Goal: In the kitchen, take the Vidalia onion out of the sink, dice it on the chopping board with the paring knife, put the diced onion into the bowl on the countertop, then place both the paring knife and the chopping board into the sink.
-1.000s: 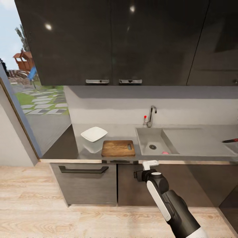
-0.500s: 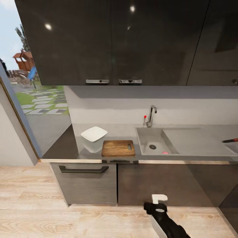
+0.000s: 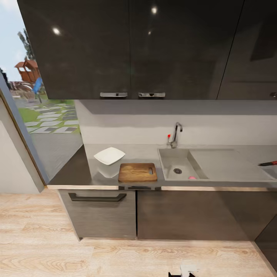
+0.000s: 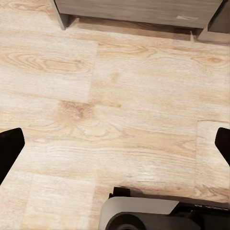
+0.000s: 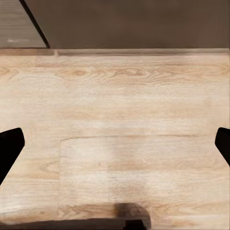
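Vidalia onion (image 3: 192, 177) sits low in the sink (image 3: 215, 166) basin near the drain, and with both grippers, left gripper (image 4: 115, 143) and right gripper (image 5: 115, 143), spread empty over the floor, a reach could roll it away

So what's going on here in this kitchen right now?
Nothing is being handled yet. The onion sits in the sink, the chopping board and white bowl lie on the counter to its left, and the paring knife lies far right. Both pincers hang open over the wood floor, left and right.
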Controlling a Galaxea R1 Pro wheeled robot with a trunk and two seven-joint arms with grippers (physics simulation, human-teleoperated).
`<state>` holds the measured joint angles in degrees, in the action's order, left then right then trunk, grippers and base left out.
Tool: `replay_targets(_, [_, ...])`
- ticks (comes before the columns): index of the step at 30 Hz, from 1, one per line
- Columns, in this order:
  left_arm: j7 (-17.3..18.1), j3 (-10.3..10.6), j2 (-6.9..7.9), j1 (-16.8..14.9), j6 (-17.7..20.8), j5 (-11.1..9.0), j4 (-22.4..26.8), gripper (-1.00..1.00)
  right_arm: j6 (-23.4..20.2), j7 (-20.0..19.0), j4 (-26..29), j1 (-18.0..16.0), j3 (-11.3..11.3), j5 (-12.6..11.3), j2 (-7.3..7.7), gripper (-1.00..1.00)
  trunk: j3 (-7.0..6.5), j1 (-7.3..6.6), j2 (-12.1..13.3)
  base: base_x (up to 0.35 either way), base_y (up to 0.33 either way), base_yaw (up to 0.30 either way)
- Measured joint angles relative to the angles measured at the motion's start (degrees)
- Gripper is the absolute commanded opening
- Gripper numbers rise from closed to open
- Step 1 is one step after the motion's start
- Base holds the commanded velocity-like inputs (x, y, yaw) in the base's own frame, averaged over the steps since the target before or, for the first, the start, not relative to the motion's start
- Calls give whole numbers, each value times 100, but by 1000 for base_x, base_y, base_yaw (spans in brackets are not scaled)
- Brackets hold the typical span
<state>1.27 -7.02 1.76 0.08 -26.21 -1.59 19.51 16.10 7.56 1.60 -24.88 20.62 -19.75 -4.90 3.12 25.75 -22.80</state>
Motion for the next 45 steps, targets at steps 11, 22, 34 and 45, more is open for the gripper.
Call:
replay_targets(11, [0, -11, 16, 0, 6, -6, -4, 100, 814, 5, -58, 977, -4, 2, -291, 100, 0, 0, 0, 0, 0, 0])
replay_targets(22, [0, -11, 18, 0, 8, -8, -7, 100, 2155, 284, -34, 1823, -10, 0, -376, 100, 0, 0, 0, 0, 0, 0])
replay_targets(34, [-4, -18, 18, 0, 8, -8, -49, 100, 2290, 324, 189, 1859, -29, -12, 44, 100, 0, 0, 0, 0, 0, 0])
replay_targets(45, [-8, -36, 40, 0, 0, -15, -60, 100, 2295, 314, 775, 1864, -20, 6, 239, 100, 0, 0, 0, 0, 0, 0])
